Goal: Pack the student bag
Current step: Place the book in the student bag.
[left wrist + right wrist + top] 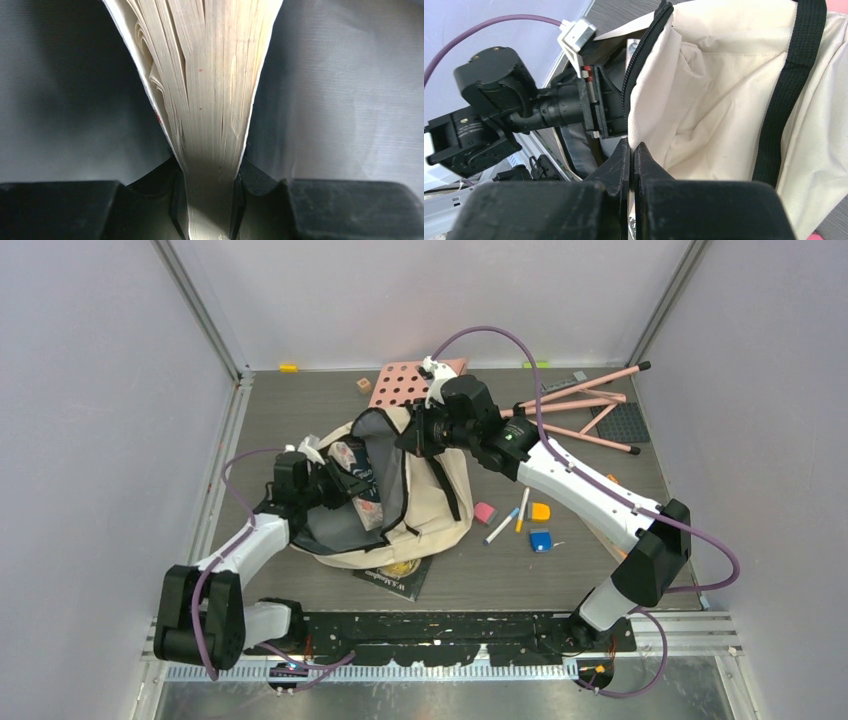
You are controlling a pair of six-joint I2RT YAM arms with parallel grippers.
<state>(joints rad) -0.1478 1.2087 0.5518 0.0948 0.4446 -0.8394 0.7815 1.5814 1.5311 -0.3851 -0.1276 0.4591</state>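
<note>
From above, the student bag is lying on the table with its mouth gaping toward nine o'clock; the right gripper is pinching its twelve o'clock rim and the left gripper is holding a book inside. The left wrist view is showing jaws clamped on fanning pages, which could snag the grey lining. The right wrist view is showing closed jaws nipping only thin fabric, which could slip and collapse the mouth.

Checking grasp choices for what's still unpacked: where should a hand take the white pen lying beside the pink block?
Take the white pen at mid-barrel from straight above, the grip closing across its slanted length: it lies flat on the table, thin, with bare surface either side there.
</note>
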